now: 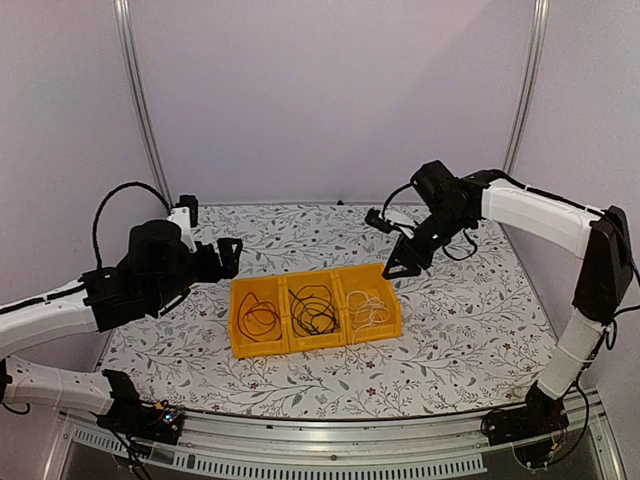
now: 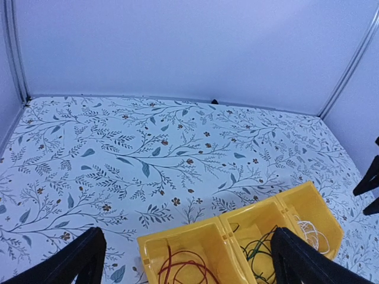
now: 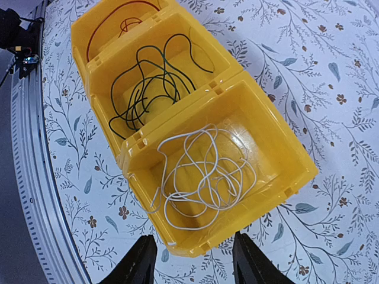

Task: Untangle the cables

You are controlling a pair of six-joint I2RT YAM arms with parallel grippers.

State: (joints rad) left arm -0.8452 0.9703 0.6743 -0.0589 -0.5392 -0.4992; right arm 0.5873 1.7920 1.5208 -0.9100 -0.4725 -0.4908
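A yellow three-compartment bin (image 1: 245, 292) sits mid-table. Its left compartment holds a red cable (image 1: 258, 318), the middle one a black and green cable (image 1: 313, 310), the right one a white cable (image 1: 368, 310). My left gripper (image 1: 232, 252) hovers open just left of the bin, nothing between its fingers (image 2: 77, 260). Below it show the red cable (image 2: 183, 269) and the green cable (image 2: 260, 254). My right gripper (image 1: 403, 263) hangs open above the bin's right end, empty. Under it the white cable (image 3: 207, 174) lies loosely coiled, one end draped over the bin's rim (image 3: 127, 154). The black cable (image 3: 148, 83) lies beside it.
A floral cloth (image 1: 450, 320) covers the table. A metal rail (image 1: 350, 445) runs along the near edge, with both arm bases on it. Pale walls and two upright metal posts (image 1: 140, 110) close in the back and sides.
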